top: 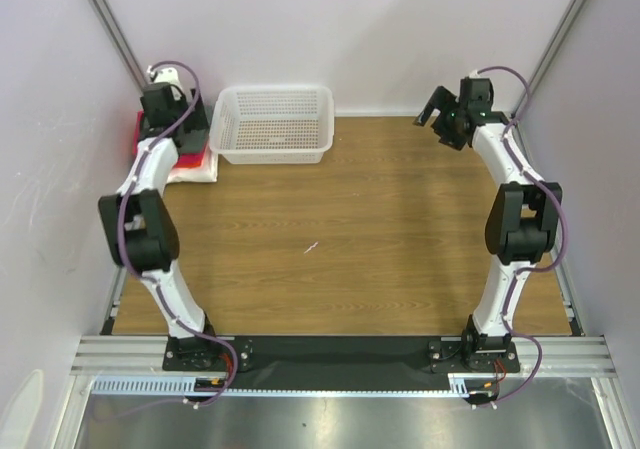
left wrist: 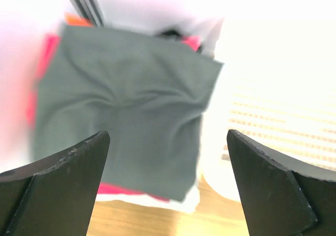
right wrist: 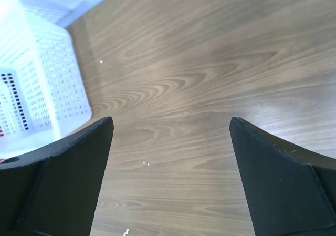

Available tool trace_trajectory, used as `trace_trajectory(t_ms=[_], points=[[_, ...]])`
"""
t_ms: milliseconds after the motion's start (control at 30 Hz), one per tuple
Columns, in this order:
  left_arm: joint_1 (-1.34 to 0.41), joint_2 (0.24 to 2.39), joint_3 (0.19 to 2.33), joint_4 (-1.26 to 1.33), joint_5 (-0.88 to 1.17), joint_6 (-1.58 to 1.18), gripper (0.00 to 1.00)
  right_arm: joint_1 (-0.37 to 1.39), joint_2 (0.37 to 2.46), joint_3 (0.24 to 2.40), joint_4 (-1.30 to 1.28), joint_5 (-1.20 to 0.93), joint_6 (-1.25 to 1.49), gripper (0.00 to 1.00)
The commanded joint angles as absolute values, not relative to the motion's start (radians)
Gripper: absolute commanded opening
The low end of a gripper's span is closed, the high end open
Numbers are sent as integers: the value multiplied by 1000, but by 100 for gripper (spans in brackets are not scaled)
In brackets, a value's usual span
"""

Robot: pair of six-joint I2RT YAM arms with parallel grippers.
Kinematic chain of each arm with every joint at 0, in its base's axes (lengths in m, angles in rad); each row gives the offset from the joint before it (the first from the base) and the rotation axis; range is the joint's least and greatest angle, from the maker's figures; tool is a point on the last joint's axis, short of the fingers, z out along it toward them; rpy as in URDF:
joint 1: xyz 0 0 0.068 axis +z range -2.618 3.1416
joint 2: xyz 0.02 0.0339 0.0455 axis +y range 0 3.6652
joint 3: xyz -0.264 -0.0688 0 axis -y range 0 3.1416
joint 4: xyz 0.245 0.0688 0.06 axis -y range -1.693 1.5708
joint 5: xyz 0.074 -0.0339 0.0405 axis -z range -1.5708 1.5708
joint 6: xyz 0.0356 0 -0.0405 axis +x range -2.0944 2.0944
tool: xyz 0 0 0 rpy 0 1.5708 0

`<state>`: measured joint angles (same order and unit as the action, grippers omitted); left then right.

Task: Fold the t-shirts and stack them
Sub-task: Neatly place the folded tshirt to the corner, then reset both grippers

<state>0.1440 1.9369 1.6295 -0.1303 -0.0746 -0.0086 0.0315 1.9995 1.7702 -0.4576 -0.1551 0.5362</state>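
In the worktop's (top: 400,249) far left corner the t-shirts (left wrist: 121,120) lie folded and stacked, grey uppermost, both jaws wide open and empty, the task seemingly finished.

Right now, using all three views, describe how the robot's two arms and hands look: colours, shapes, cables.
The left arm and right arm have smooth white tubular links joined by chunky black joint housings. A thin purple cable runs in loops along each. The left hand and right hand each have two matte black, wedge-shaped fingers with lightly scuffed edges.
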Motion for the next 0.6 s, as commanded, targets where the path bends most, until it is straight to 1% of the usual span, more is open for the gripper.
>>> trace_trajectory(t_ms=[0, 33, 100, 133, 200, 233, 300, 333, 367, 433, 467, 533, 567], points=[[141, 1680, 1548, -75, 0, -113, 100, 20, 1887, 1816, -469, -153, 456, 100], [141, 1649, 1536, -109, 39, -136, 100, 15, 1846, 1816, -468, -175, 445, 100], [143, 1580, 1514, -162, 57, -153, 100, 8, 1807, 1822, -463, -215, 419, 100], [146, 1515, 1508, -216, 92, -178, 100, -26, 1771, 1825, -469, -234, 423, 100], [158, 1448, 1487, -264, 138, -193, 100, -57, 1721, 1819, -469, -264, 423, 100], [161, 1372, 1473, -302, 167, -199, 100, -66, 1666, 1797, -468, -265, 423, 100], [164, 1289, 1419, -330, 195, -195, 100, -83, 1599, 1743, -442, -230, 401, 100], [164, 1210, 1396, -356, 212, -186, 100, -90, 1554, 1650, -390, -213, 390, 100], [166, 1157, 1364, -360, 221, -186, 100, -92, 1475, 1603, -359, -198, 379, 100], [166, 1065, 1251, -367, 216, -218, 100, -94, 1390, 1501, -280, -150, 365, 100], [164, 963, 1208, -364, 213, -235, 100, -94, 1312, 1394, -250, -143, 367, 100], [164, 853, 1067, -341, 209, -293, 100, -94, 1246, 1295, -189, -132, 383, 100], [164, 751, 1014, -324, 207, -307, 100, -94, 1180, 1197, -181, -132, 394, 100]])
